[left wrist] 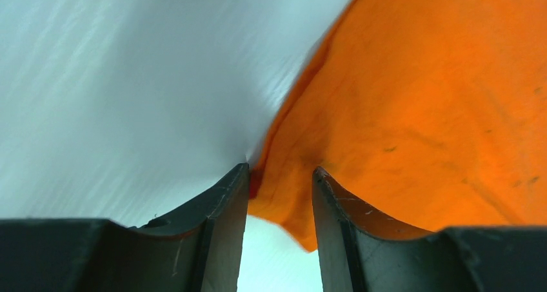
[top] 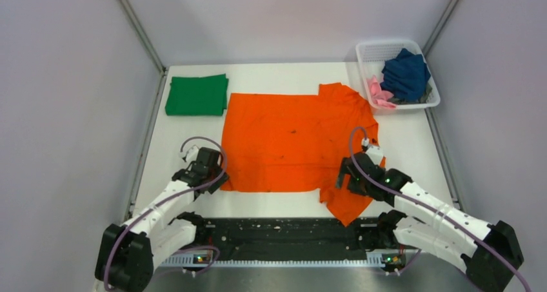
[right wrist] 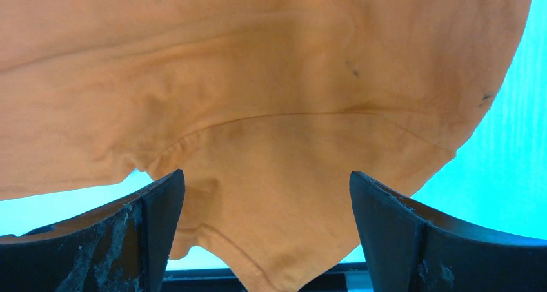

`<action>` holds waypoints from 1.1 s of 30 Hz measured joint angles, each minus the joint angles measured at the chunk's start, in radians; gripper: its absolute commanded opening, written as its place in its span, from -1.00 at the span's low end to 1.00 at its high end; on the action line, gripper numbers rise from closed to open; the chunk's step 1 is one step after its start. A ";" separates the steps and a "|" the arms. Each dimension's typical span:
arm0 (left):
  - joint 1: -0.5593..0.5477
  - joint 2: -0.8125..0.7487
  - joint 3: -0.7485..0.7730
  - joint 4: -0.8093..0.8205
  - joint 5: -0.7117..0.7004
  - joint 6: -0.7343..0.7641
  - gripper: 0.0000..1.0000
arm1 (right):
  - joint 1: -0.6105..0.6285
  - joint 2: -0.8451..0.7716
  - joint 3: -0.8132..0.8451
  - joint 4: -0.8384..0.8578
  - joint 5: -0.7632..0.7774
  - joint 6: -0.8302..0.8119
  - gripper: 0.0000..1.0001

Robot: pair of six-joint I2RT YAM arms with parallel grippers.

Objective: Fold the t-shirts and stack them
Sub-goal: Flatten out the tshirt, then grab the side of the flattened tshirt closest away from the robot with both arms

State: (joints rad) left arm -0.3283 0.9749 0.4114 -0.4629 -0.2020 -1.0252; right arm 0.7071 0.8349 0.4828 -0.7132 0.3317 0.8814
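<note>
A bright orange t-shirt (top: 290,140) lies spread flat in the middle of the table, one sleeve pointing at the near edge. My left gripper (top: 216,179) is at its near left corner. In the left wrist view the jaws (left wrist: 280,173) stand a narrow gap apart, with the orange corner (left wrist: 284,195) between them and not visibly pinched. My right gripper (top: 342,179) is wide open over the near sleeve (right wrist: 271,227), its fingers on either side of it. A dark green t-shirt (top: 197,95) lies folded at the back left. A navy blue t-shirt (top: 405,74) and a pink one (top: 379,91) lie crumpled in the basket.
The white mesh basket (top: 431,102) stands at the back right corner. A black rail (top: 277,231) runs along the near table edge between the arm bases. Grey walls close in the table on three sides.
</note>
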 measured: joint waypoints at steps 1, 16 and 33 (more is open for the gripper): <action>0.000 -0.019 0.000 -0.035 -0.004 0.000 -0.08 | 0.005 0.005 0.009 -0.005 0.008 0.005 0.94; -0.083 -0.068 0.002 -0.201 -0.017 -0.068 -0.18 | 0.024 0.010 0.037 0.010 0.041 0.013 0.94; -0.177 -0.008 0.058 -0.226 -0.115 -0.071 -1.00 | 0.361 0.193 0.126 -0.152 0.024 0.114 0.78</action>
State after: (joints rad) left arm -0.5053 0.9668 0.4694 -0.6888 -0.3168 -1.0966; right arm 1.0683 1.0283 0.6086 -0.8650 0.3561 0.9951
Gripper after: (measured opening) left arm 0.010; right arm 0.903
